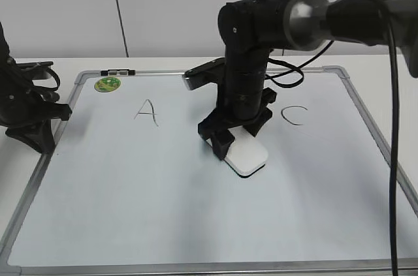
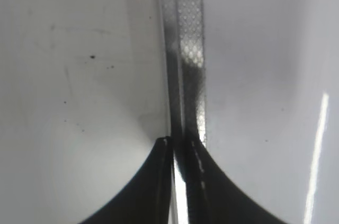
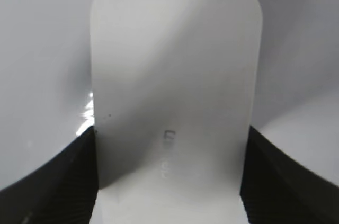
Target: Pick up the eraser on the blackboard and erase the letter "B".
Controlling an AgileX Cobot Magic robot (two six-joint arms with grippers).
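The blackboard (image 1: 130, 211) is a white board with a silver frame, lying flat on the table. The black letters "A" (image 1: 147, 112) and "C" (image 1: 294, 115) show on it. The letter "B" does not show; the spot between them is covered by my right arm. My right gripper (image 1: 239, 138) is shut on the white eraser (image 1: 248, 156), which lies flat on the board; in the right wrist view the eraser (image 3: 175, 75) sits between both fingers. My left gripper (image 1: 32, 134) is shut and empty at the board's left frame (image 2: 188, 49).
A round green sticker (image 1: 108, 83) and a small marker (image 1: 118, 72) lie at the board's far left corner. A black cable (image 1: 392, 126) hangs along the right side. A grey wall stands behind the table.
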